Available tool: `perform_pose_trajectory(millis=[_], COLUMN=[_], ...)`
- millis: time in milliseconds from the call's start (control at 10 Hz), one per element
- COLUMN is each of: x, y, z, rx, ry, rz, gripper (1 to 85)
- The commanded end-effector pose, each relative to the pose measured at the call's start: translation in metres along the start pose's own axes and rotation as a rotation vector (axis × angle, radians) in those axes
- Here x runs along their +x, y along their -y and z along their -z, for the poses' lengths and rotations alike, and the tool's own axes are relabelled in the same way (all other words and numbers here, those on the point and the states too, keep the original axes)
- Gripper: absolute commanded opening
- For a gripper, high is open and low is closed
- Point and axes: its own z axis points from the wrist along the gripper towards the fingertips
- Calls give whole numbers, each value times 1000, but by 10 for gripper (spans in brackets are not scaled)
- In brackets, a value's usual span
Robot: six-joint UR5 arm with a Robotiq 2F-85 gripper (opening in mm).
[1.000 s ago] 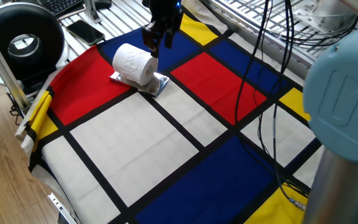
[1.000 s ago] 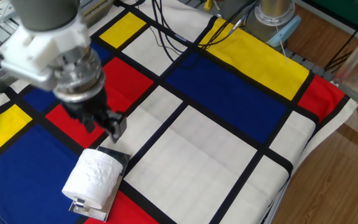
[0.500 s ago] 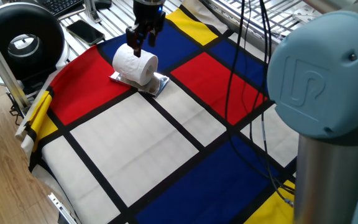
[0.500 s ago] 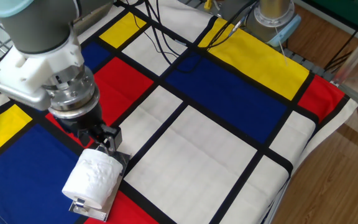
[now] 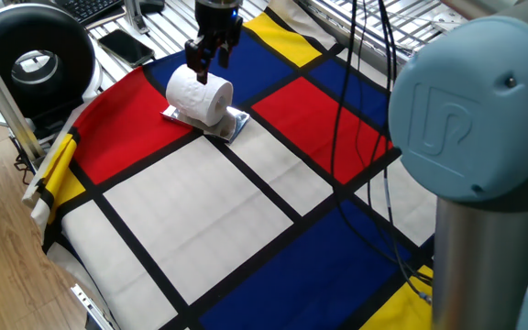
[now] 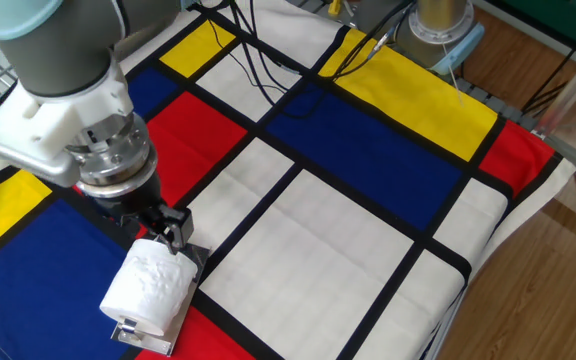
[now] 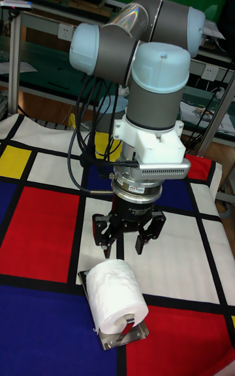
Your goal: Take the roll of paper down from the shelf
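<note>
The hand (image 7: 124, 240) hangs wide open and empty just above the roll of paper (image 7: 116, 293) on the shelf (image 7: 128, 337).

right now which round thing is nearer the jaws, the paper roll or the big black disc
The white paper roll on the small silver shelf: the gripper hangs right above it. The black disc sits off the cloth.

**Legible markings**

Embossed logo resembling the letters "UR" on the pale blue joint cap (image 5: 470, 110) of the arm, seen in one fixed view. Small label on the black wrist flange (image 7: 135, 192) in the tall fixed view, too small to read. No other readable text.
</note>
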Motion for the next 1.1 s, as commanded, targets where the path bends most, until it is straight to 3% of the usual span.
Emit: perform_pose_trajectory(millis=[0,300,500,800,1000], x=[-14,-19,-20,-23,-22], y=[-2,3,0,-2,-1], z=[-9,-8,-8,-8,-8], rx=[-25,-12,-25,-30,-29], ry=[17,7,11,25,18], rz=[27,48,53,49,36], gripper=[643,663,793,800,850])
